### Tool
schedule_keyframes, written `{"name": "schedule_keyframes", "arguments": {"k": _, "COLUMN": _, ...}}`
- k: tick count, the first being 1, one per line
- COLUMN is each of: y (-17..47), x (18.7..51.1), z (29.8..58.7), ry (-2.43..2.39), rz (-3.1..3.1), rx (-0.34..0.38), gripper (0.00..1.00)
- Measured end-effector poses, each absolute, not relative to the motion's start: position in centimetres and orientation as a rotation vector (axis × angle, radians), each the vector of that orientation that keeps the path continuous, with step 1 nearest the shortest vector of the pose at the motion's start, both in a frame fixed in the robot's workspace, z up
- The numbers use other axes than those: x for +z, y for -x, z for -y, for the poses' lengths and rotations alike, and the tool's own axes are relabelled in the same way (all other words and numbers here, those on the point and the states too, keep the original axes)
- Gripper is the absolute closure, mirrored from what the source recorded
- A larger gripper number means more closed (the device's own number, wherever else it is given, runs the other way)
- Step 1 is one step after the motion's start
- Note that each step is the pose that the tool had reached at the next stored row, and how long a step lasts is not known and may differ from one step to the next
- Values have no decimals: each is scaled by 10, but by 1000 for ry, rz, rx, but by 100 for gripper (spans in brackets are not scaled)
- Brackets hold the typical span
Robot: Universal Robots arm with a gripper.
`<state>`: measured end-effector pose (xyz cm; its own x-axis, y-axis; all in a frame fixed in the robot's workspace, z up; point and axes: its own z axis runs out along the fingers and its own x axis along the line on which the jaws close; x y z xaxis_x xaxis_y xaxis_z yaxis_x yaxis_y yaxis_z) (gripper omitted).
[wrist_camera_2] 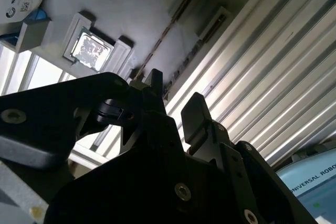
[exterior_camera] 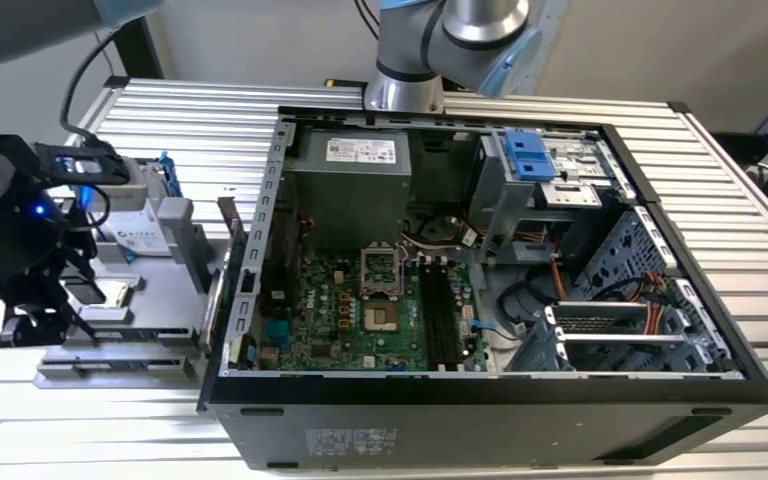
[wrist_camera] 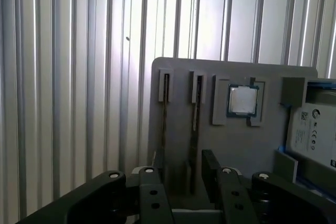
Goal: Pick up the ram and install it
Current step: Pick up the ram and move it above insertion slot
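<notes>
**Pincer.** The black two-fingered pincer (wrist_camera: 185, 179) has its jaws standing wide and grips nothing. It hangs over a flat grey plastic holder plate (wrist_camera: 231, 145), which lies on the ribbed aluminium bench (wrist_camera: 63, 77).

**Task item.** The ram (wrist_camera: 195, 124), a long thin dark circuit-board stick, sits on edge in a narrow slot of that plate. In the first wrist view its near end runs into the gap between the black fingers (wrist_camera: 215, 182), closer to one finger than the other. Whether they touch cannot be determined. The second wrist view agrees: the stick lines up with the gap. A second, similar dark stick (wrist_camera: 165, 111) occupies the neighbouring slot, just outside the gap (parallel to the first).

**Other items on the plate.** A square silver processor chip (wrist_camera: 243, 99) sits in its own recess. Beyond it is a white-labelled drive (wrist_camera: 315, 129) in a blue frame.

**Surroundings.** In the exterior view the plate lies at that view's left, beside an open black computer case (exterior_camera: 491, 415) with a green motherboard (exterior_camera: 357, 310) exposed inside.
</notes>
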<state>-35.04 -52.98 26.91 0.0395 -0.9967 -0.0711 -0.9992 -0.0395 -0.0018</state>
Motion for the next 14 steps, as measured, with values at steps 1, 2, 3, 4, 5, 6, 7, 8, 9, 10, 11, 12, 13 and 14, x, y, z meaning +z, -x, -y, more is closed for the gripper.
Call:
{"name": "schedule_keyframes", "arguments": {"k": 1, "y": 350, "x": 267, "z": 530, "ry": 2228, "rz": -2141, "rx": 77, "gripper": 0}}
{"name": "schedule_keyframes", "arguments": {"k": 2, "y": 350, "x": 265, "z": 530, "ry": 2228, "rz": -2141, "rx": 77, "gripper": 0}}
{"name": "schedule_keyframes", "arguments": {"k": 3, "y": 350, "x": 264, "z": 530, "ry": 2228, "rz": -2141, "rx": 77, "gripper": 0}}
{"name": "schedule_keyframes", "arguments": {"k": 4, "y": 350, "x": 262, "z": 530, "ry": 2228, "rz": -2141, "rx": 77, "gripper": 0}}
{"name": "schedule_keyframes", "arguments": {"k": 5, "y": 350, "x": 260, "z": 530, "ry": 2228, "rz": -2141, "rx": 77, "gripper": 0}}
{"name": "schedule_keyframes", "arguments": {"k": 6, "y": 350, "x": 258, "z": 530, "ry": 2228, "rz": -2141, "rx": 77, "gripper": 0}}
{"name": "schedule_keyframes", "arguments": {"k": 7, "y": 350, "x": 256, "z": 530, "ry": 2228, "rz": -2141, "rx": 77, "gripper": 0}}
{"name": "schedule_keyframes", "arguments": {"k": 8, "y": 350, "x": 254, "z": 530, "ry": 2228, "rz": -2141, "rx": 77, "gripper": 0}}
{"name": "schedule_keyframes", "arguments": {"k": 9, "y": 350, "x": 253, "z": 530, "ry": 2228, "rz": -2141, "rx": 77, "gripper": 0}}
{"name": "schedule_keyframes", "arguments": {"k": 10, "y": 350, "x": 251, "z": 530, "ry": 2227, "rz": -2142, "rx": 77, "gripper": 0}}
{"name": "schedule_keyframes", "arguments": {"k": 11, "y": 350, "x": 249, "z": 531, "ry": 2226, "rz": -2143, "rx": 77, "gripper": 0}}
{"name": "schedule_keyframes", "arguments": {"k": 12, "y": 350, "x": 247, "z": 531, "ry": 2224, "rz": -2145, "rx": 77, "gripper": 0}}
{"name": "schedule_keyframes", "arguments": {"k": 13, "y": 350, "x": 245, "z": 531, "ry": 2219, "rz": -2150, "rx": 77, "gripper": 0}}
{"name": "schedule_keyframes", "arguments": {"k": 14, "y": 350, "x": 244, "z": 531, "ry": 2214, "rz": -2155, "rx": 77, "gripper": 0}}
